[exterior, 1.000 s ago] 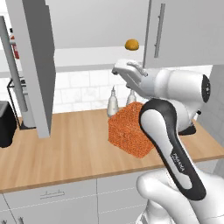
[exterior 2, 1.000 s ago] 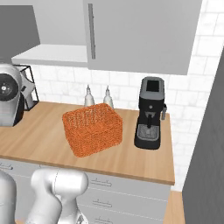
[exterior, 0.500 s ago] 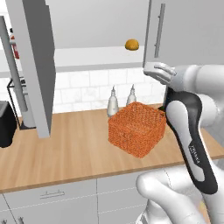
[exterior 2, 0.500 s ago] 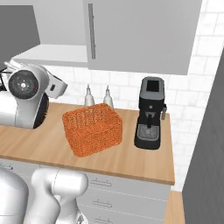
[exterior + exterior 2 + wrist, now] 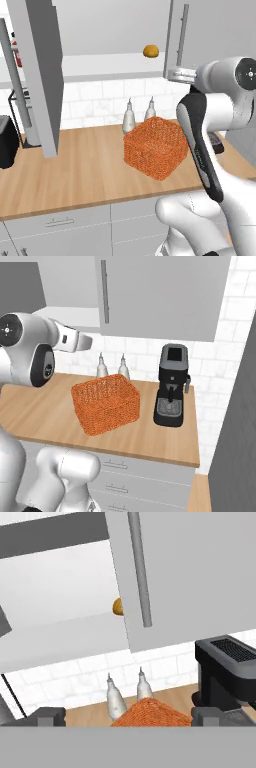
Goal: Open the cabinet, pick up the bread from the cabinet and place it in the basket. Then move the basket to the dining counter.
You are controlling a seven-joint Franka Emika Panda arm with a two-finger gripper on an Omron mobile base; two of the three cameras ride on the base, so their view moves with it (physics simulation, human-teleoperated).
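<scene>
The cabinet point(image 5: 210, 30) has its left door swung open and its right door point(image 5: 200, 577) shut. On its pale shelf sits the bread point(image 5: 151, 51), a small golden bun; in the hand view the bread point(image 5: 118, 606) is half hidden behind the shut door's edge. The orange woven basket point(image 5: 155, 147) stands on the wood worktop below. My gripper point(image 5: 171, 75) hangs at the lower edge of the shut door, right of and below the bread. It is open and holds nothing, and its fingertips point(image 5: 47, 716) stand wide apart. The dining counter is out of view.
The open left door point(image 5: 37, 75) juts out over the worktop point(image 5: 75, 165). Two bottles point(image 5: 129, 117) stand against the tiles behind the basket. A black coffee machine point(image 5: 171, 386) stands right of the basket. A dark appliance point(image 5: 7, 140) sits at the far left.
The arm has swung to the right and uncovered the basket in the left base view. It has come into the right base view from the left. The jaws stayed open.
</scene>
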